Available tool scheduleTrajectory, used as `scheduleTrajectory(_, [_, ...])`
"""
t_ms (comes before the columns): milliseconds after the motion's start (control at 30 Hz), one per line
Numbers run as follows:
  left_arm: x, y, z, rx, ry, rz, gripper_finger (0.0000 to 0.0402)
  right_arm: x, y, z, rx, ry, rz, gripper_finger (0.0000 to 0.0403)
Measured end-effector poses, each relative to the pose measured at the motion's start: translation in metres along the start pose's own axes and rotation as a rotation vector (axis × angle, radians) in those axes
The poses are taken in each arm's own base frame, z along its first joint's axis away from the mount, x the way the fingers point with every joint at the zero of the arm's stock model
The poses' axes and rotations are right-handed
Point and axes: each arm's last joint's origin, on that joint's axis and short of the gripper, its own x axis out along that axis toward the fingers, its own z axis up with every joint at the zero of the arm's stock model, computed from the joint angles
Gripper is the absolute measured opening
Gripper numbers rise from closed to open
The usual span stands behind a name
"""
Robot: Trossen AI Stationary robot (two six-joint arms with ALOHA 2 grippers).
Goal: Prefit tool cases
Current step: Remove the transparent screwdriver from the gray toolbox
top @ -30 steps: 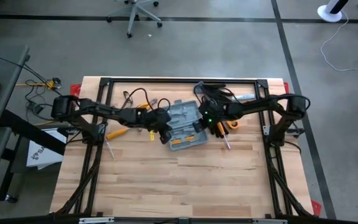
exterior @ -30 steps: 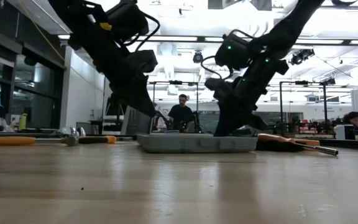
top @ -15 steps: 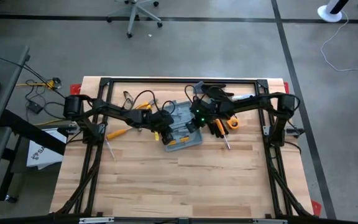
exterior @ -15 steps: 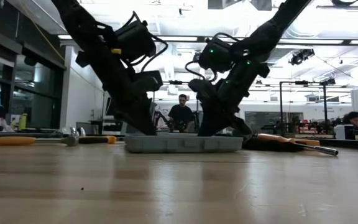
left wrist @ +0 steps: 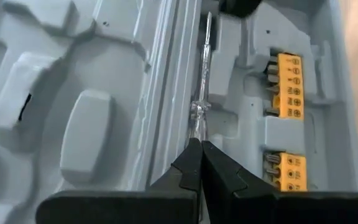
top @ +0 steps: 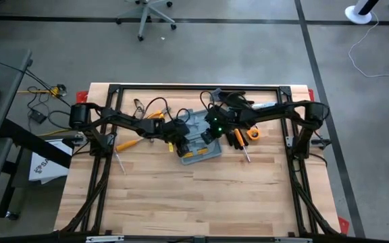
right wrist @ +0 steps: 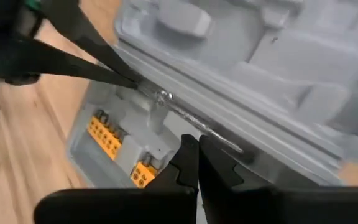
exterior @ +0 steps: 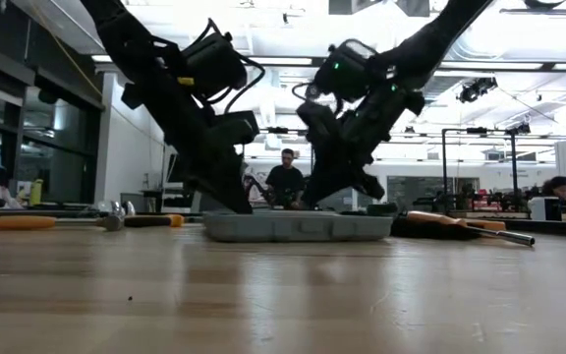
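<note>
The grey-blue tool case lies open and flat on the wooden table, its moulded insides up, with yellow bit holders in one half. A thin tool with a clear end lies along the ridge between the two halves. My left gripper comes in from the table's left, slanting down. It is shut, with its tips at the tool's clear end. My right gripper comes in from the right, also shut, just over the tool's shaft. My left gripper's shut fingertips meet the clear end of the thin tool, slanting down from the table's left and in line with the tool. The tool lies in the case. Whether it is pinched or only touched I cannot tell. My right gripper's shut tips stand at the shaft; I cannot tell whether they touch it.
Orange-handled tools and pliers lie left of the case. Black gloves, an orange tool and a screwdriver lie to its right. The table's near half is bare wood. People are in the room behind.
My left gripper has sunk onto the open case. My right gripper has gone toward the table's left, over the case's middle, and has rolled a little. The case has slid slightly toward the table's left edge, still flat.
</note>
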Motion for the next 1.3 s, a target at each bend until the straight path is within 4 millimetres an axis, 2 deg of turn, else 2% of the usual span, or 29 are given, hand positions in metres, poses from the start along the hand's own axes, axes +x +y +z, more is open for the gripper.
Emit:
scheduleTrajectory(100, [-0.010,-0.004,0.005,0.002,-0.026,-0.038,0.0000,-0.006,-0.001,-0.001,-0.023,0.013,-0.030,0.0000])
scheduleTrajectory(333, [-0.027,-0.010,0.014,0.017,-0.103,-0.062,0.0000,-0.006,-0.003,-0.004,-0.056,0.030,-0.066,0.0000])
scheduleTrajectory(933, [-0.027,-0.010,0.015,0.025,-0.105,-0.063,0.0001,0.014,-0.011,-0.009,-0.064,0.054,-0.104,0.0000])
scheduleTrajectory(1100, [-0.027,-0.010,0.014,0.025,-0.102,-0.063,0.0020,0.019,-0.012,-0.012,-0.080,0.074,-0.115,0.0000])
scheduleTrajectory(1300, [-0.027,-0.010,0.012,0.067,-0.072,-0.078,0.0062,0.019,-0.013,-0.013,-0.084,0.091,-0.119,0.0000])
